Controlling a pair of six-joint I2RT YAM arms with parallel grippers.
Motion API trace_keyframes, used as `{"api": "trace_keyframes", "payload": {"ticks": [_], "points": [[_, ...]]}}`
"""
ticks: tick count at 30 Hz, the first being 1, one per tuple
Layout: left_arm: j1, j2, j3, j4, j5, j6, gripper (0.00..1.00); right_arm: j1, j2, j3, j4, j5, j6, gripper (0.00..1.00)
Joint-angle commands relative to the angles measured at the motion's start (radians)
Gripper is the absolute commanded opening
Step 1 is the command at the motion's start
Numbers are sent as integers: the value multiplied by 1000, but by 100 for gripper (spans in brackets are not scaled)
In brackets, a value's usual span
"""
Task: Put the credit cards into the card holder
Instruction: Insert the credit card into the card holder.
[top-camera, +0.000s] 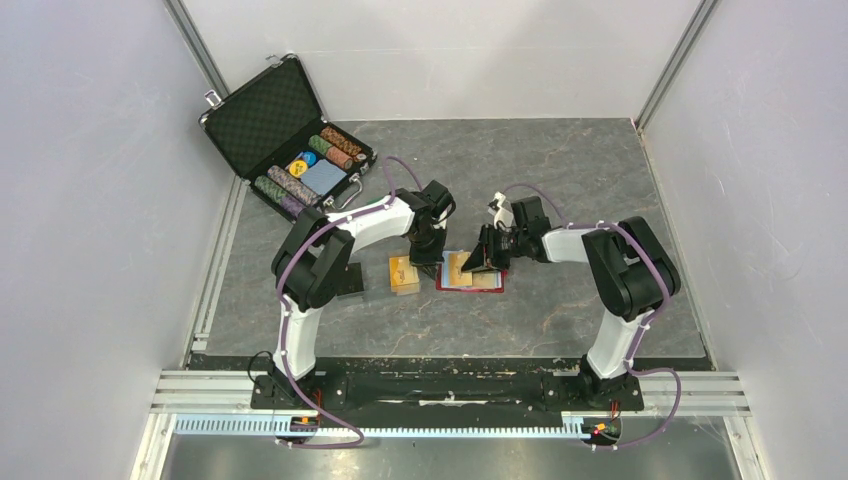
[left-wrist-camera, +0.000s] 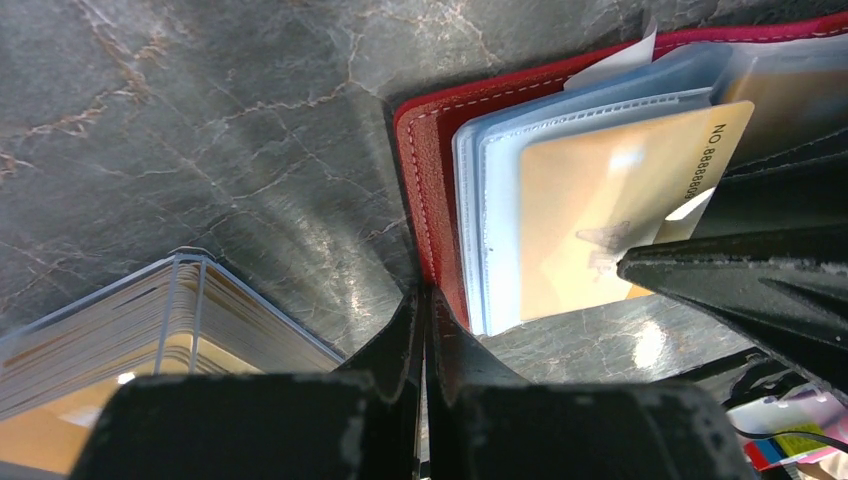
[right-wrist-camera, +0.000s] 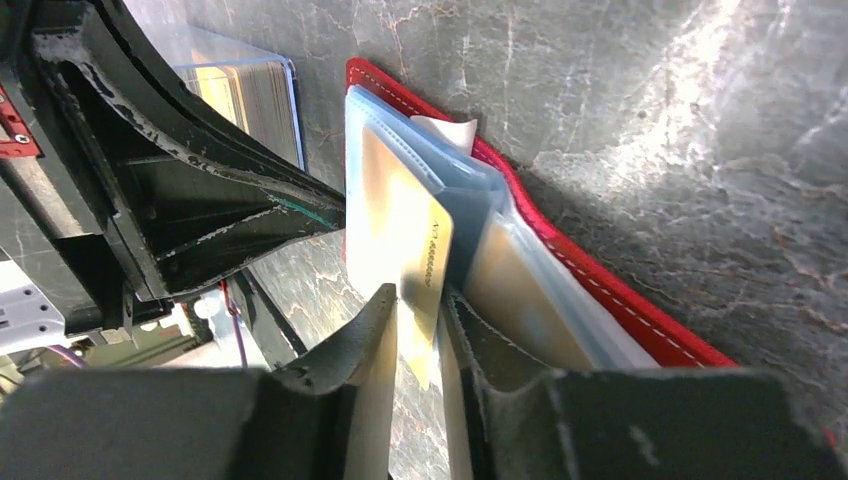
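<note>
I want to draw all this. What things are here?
table: one, grey marbled, under everything.
chip case: one, black, open, far left.
poker chips: several rows, mixed colours, inside the chip case.
card holder: one, red, open, table's middle.
card stack: one, orange-gold, beside the card holder.
single card: one, orange-gold, partly in the card holder's clear sleeve.
left gripper: one, black, shut on the card holder's edge.
right gripper: one, black, jaws slightly apart around the single card.

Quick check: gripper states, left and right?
Left gripper: shut, holding the card holder's red edge.
Right gripper: jaws narrowly around a gold credit card; gripping or loose cannot be told.
</note>
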Motion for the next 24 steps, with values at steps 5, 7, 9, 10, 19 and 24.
{"api": "trace_keyframes", "payload": {"ticks": [5,7,9,10,19,24], "points": [[-19,55,2,31,17,42,2,25,-61,94,-242,113,-177,40],[-20,57,4,30,20,42,2,34,-64,120,-280,129,-195,46],[-20,58,4,31,22,41,2,43,-66,141,-309,144,-213,52],[-20,59,4,30,21,41,2,46,-69,152,-327,156,-222,54],[-20,56,12,31,28,40,2,56,-72,178,-382,181,-257,51],[-20,58,16,31,41,40,2,70,-23,181,-337,110,-224,33]]}}
